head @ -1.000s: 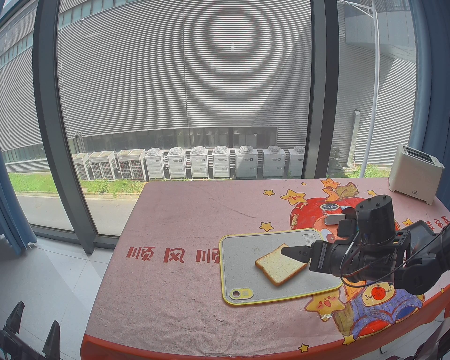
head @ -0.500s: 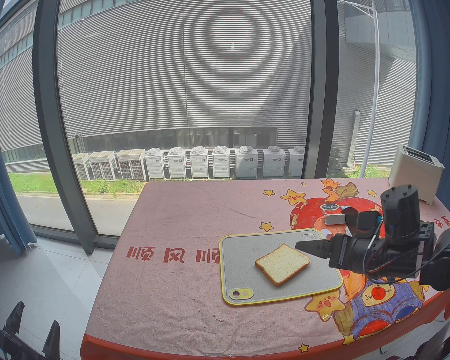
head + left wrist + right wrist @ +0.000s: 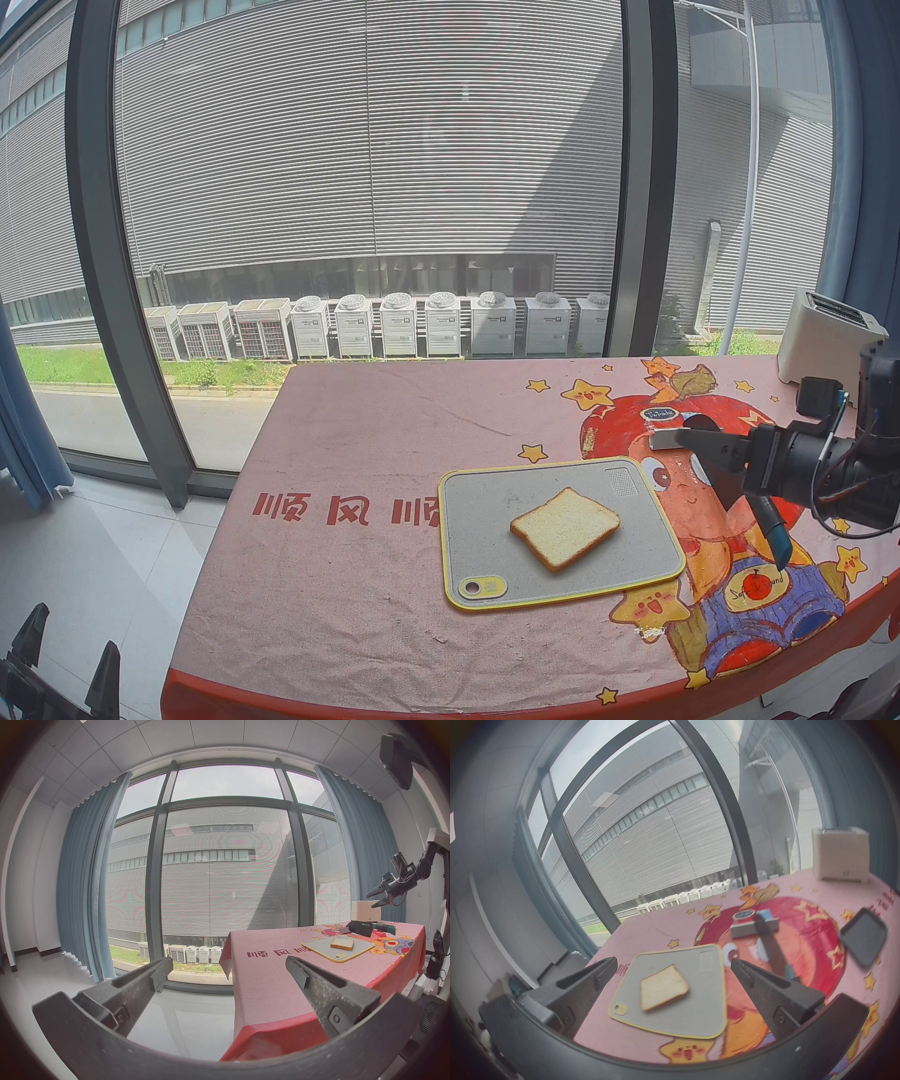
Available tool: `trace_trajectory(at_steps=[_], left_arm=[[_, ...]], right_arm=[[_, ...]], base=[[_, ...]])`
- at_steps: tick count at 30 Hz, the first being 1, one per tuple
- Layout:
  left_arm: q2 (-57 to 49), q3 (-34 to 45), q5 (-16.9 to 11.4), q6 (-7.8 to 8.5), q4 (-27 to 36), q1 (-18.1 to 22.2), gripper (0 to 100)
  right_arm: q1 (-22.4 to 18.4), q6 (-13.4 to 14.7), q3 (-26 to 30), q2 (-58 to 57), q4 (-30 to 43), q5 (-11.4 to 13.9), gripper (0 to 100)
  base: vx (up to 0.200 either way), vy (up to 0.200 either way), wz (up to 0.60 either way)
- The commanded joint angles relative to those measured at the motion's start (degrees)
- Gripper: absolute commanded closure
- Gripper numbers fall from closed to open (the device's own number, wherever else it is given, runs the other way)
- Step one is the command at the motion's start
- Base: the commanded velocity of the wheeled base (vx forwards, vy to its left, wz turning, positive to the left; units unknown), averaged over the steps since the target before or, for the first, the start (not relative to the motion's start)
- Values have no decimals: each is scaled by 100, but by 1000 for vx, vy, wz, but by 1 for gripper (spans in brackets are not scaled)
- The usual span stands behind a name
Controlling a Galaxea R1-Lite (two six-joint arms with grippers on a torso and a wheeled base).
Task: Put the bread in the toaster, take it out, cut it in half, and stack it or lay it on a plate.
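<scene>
Head view: the right claw (image 3: 672, 963), spread wide and empty, has been drawn back from the tan-crusted square bread slice (image 3: 565, 527). The slice is left flat on the grey, yellow-rimmed cutting board (image 3: 487, 525). The black-bladed knife (image 3: 769, 525) is judged the likely next pickup.

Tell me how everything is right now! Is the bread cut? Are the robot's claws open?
bread: whole, not cut, lying flat on the cutting board
toaster: nothing sticking out of the top
knife: lying on the table, not held
plate: empty
right gripper: open, holding nothing
left gripper: open, holding nothing
</scene>
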Motion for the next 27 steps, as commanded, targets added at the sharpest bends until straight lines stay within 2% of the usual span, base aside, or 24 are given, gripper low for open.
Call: trace_trajectory(at_steps=[1,6,8,25,27], left_arm=[[-93,101,-6,9,-1,0,0],[-93,101,3,0,-1,0,0],[-93,101,12,-18,-1,0,0],[-93,101,12,0,-1,0,0],[-93,101,12,0,-9,0,0]], right_arm=[[-480,-432,100,-334,18,8,0],[-911,-1337,364,-299,-8,26,0],[-1016,-1521,539,-325,-17,26,0],[-1016,-1583,1005,-396,-26,26,0],[-1007,-1583,1067,-378,-17,26,0]], base=[[0,0,0],[0,0,0],[0,-100,0],[0,-200,0],[0,0,0]])
